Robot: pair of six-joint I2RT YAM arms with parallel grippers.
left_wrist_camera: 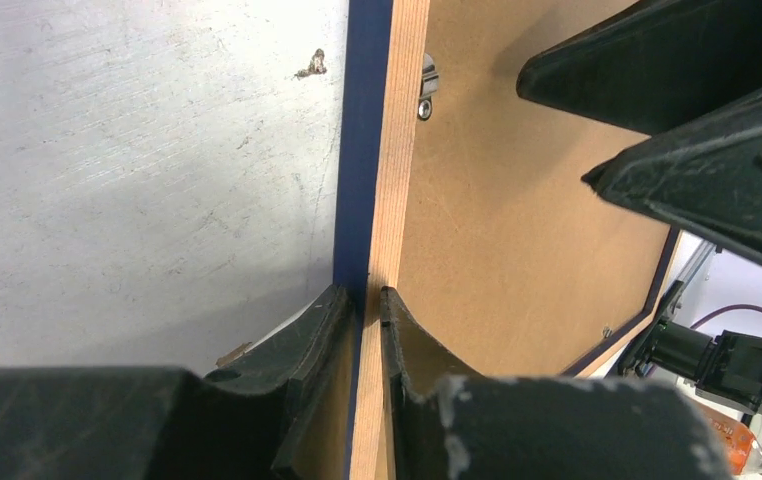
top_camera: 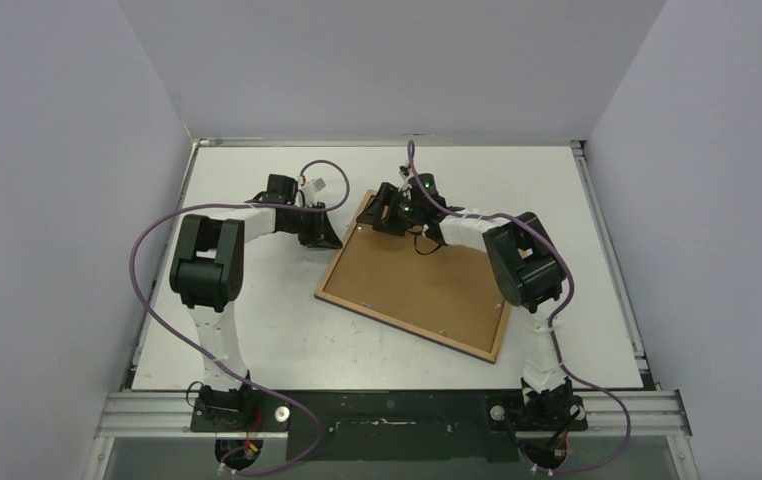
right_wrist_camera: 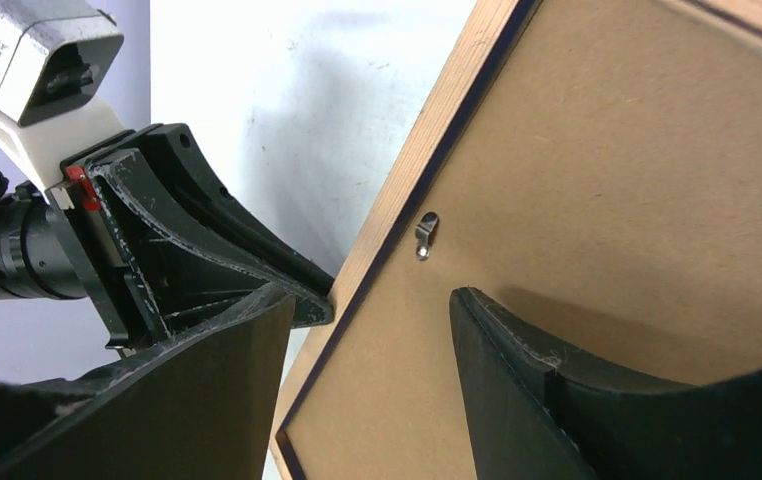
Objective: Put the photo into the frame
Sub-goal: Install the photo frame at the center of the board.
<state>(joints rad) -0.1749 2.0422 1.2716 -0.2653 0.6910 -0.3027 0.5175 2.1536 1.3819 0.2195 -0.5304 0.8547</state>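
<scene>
The frame [top_camera: 407,330] lies back-up on the table, its wood-brown rim around a plain brown backing board [top_camera: 427,280]. My left gripper [top_camera: 335,240] is shut on the frame's left edge; in the left wrist view the gripper [left_wrist_camera: 365,292] pinches the wood and navy rim [left_wrist_camera: 397,150]. My right gripper [top_camera: 389,215] is open over the frame's far left corner. In the right wrist view the gripper [right_wrist_camera: 372,300] has one finger over the backing board [right_wrist_camera: 597,170] and the other past the rim [right_wrist_camera: 427,150]. The photo is not in view.
A small metal clip [right_wrist_camera: 424,235] sits on the backing board by the rim; it also shows in the left wrist view [left_wrist_camera: 427,85]. White table [top_camera: 257,330] lies around the frame. Grey walls stand on three sides.
</scene>
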